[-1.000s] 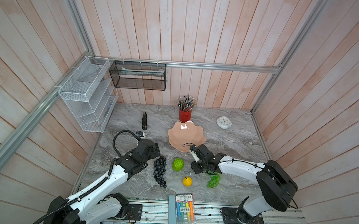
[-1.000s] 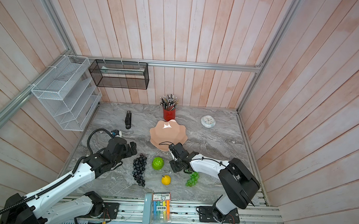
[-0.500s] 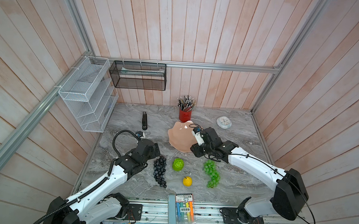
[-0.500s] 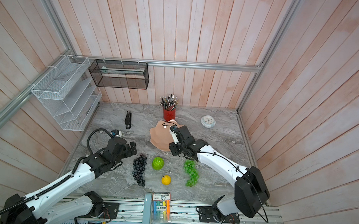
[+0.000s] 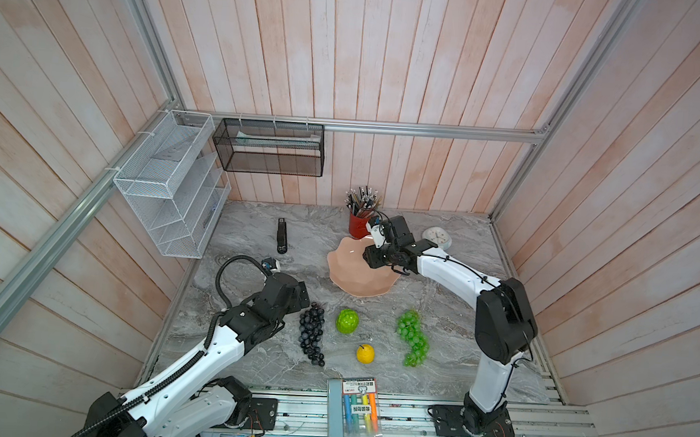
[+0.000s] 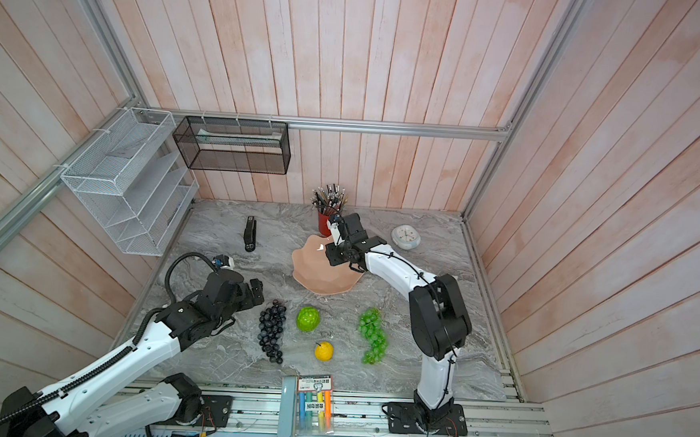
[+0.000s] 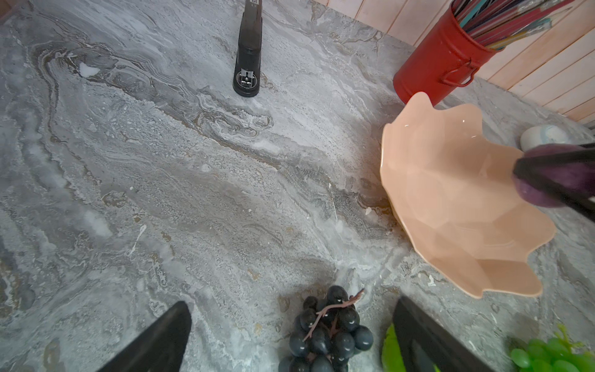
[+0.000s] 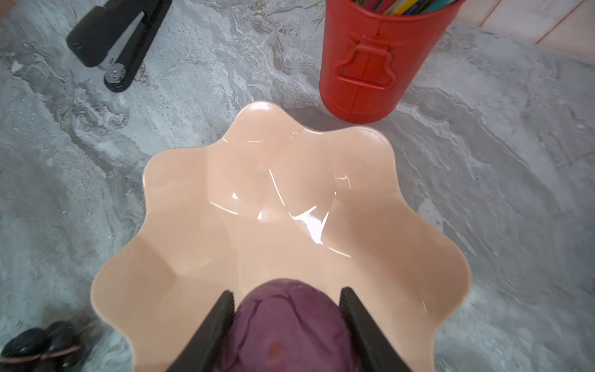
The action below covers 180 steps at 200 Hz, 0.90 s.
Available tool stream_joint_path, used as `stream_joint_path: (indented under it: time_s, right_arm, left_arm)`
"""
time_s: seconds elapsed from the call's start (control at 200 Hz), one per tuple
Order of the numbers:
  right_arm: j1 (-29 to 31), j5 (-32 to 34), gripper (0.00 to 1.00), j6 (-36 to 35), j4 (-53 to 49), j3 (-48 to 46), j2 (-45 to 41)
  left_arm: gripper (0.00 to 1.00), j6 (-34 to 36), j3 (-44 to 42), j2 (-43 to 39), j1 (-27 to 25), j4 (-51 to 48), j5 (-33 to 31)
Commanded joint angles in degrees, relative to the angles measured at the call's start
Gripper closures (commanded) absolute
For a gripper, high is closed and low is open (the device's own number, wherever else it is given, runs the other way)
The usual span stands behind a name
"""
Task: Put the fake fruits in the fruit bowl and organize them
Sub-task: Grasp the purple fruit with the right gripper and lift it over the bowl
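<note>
Right claw (image 8: 286,291) clamps purple fruit (image 8: 286,328) — apparently hidden overhead

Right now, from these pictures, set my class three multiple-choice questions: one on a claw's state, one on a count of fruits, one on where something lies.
1. Over the bowl, the right claw is: A open and empty; B shut on the purple fruit; C shut on nothing.
2. Fruits lying on the table: A two; B four; C five.
3. The dark grape bunch lies: A inside the bowl; B in the right claw; C on the table beside the left claw.

Answers:
1 B, the claw grips that fruit in the right wrist view.
2 B, the dark grape bunch, bumpy green fruit, yellow fruit and green grape bunch.
3 C, both top views show it on the marble by the open left claw.
</note>
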Motion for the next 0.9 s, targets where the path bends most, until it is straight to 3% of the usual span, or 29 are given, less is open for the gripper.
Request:
stream_joint_path:
  time_s: [0.0,0.555,0.82,0.895]
  right_arm:
    - [0.0,0.5,0.66,-1.6,-0.5,2.3,3.4]
    - [-0.4,2.8,0.61,-3.3,2.1,5.0,11.7]
    - [-0.3,2.0,0.48,-3.5,1.1,6.7,12.5]
    - [-0.1,2.0,0.39,-3.8,0.3,7.1,12.2]
  left_arm:
    - [0.00,-0.5,2.1,-1.2,-0.3,-2.2,-0.7]
    - [0.00,-2.0,1.3,-0.7,-0.3,-2.9,-0.2]
    - [0.00,-1.1,3.1,-1.9,-0.3,-5.4,-0.7]
    - [0.00,-0.7,3.4,-2.0,-0.3,-6.1,0.0]
